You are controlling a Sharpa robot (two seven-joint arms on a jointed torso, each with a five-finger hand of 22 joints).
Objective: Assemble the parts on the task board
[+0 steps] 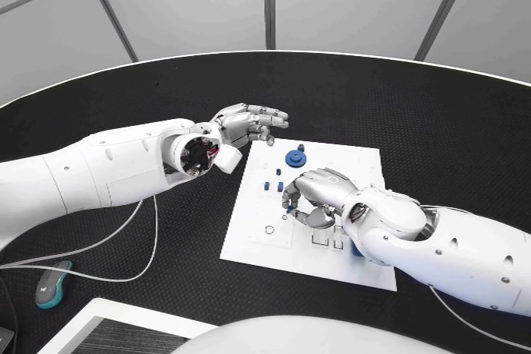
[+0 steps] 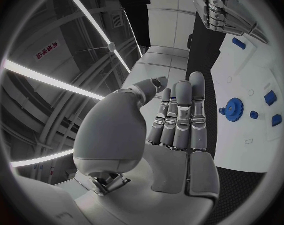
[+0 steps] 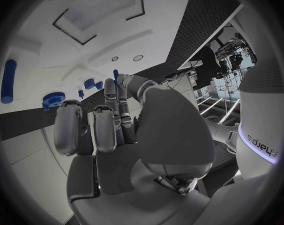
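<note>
**Both hands at the board, right one on a part**

Right hand [image 1: 318,194] is over the middle of the task board [image 1: 252,243], pinching a small blue part [image 3: 116,75] at its fingertips. Left hand [image 1: 249,124] hovers off the board's far-left corner, fingers loosely apart, holding nothing. Blue gear [image 1: 295,157] sits near the far edge.

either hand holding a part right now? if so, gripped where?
Left hand holds nothing, its fingers straight beside the task board. Right hand hangs curled over the board; it pinches a small blue part at its fingertips.
</note>
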